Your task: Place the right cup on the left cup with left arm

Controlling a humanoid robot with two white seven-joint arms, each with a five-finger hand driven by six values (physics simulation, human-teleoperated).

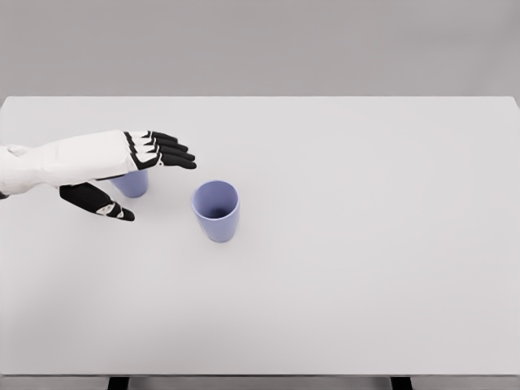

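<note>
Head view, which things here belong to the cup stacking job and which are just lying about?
Part of the job:
- right cup, upright, apart from the hand
- left cup, partly hidden under the left hand
- left hand, fingers spread, holding nothing

Just there:
- table, which only bears the cups; nothing else lies on it

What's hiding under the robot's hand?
Another purple cup, like the right cup. Only its lower part shows beneath the open left hand. Its rim and inside are covered, so whether anything is in it cannot be seen.
</note>
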